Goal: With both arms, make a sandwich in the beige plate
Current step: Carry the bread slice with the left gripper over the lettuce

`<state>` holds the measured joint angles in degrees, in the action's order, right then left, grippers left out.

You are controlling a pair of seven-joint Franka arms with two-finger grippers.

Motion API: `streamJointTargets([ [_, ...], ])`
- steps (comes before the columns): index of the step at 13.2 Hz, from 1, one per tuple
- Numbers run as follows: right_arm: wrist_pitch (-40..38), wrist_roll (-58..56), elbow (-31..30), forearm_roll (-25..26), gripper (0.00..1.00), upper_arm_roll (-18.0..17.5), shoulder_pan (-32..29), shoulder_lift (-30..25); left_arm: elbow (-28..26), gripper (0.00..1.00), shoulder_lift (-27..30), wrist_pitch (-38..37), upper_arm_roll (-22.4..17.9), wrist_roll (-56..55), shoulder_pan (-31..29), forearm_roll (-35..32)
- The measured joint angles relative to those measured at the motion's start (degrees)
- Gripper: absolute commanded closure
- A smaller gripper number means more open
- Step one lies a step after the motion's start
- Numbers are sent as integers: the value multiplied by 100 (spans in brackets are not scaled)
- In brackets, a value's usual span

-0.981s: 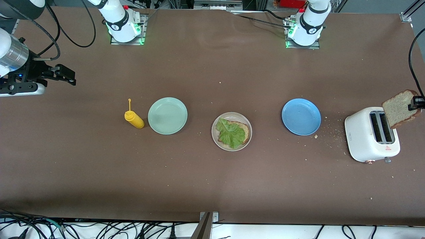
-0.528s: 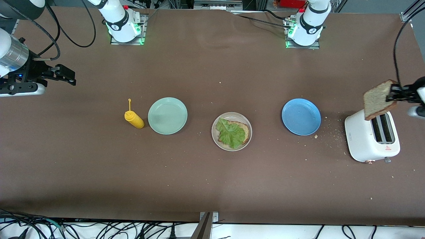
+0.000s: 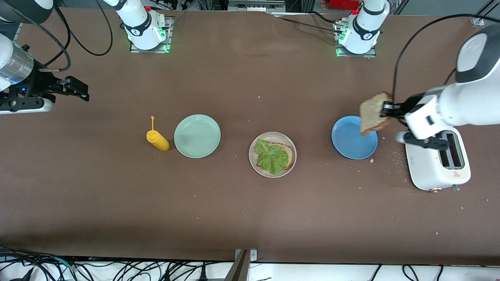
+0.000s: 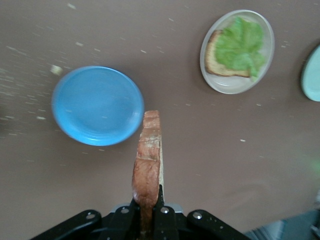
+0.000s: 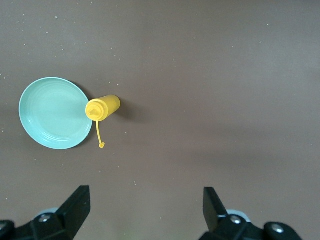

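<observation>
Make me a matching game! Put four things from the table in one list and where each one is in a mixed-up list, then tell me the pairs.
Things:
1. bread slice
2. lettuce leaf
3. mustard bottle
4. toaster

Places:
A. beside the mint-green plate
B. at the left arm's end of the table
C. held in the left gripper, over the blue plate
D. on bread in the beige plate

Pairs: 1-C, 2-D, 3-A, 4-B
</observation>
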<state>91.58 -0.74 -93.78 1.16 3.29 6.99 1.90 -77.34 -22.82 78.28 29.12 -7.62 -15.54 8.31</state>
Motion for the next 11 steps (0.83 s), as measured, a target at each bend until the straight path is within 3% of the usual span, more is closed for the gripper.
streamJointTargets([
  [4,3,0,-3,0,0,1,-1,2,-46,100,-894,530,-22,-249,56,1741],
  [8,6,0,-7,0,0,1,-1,5,-47,100,-1735,1775,-9,157,347,2431],
  [11,8,0,-10,0,0,1,-1,6,-47,100,-2299,2428,-13,1307,509,3267],
])
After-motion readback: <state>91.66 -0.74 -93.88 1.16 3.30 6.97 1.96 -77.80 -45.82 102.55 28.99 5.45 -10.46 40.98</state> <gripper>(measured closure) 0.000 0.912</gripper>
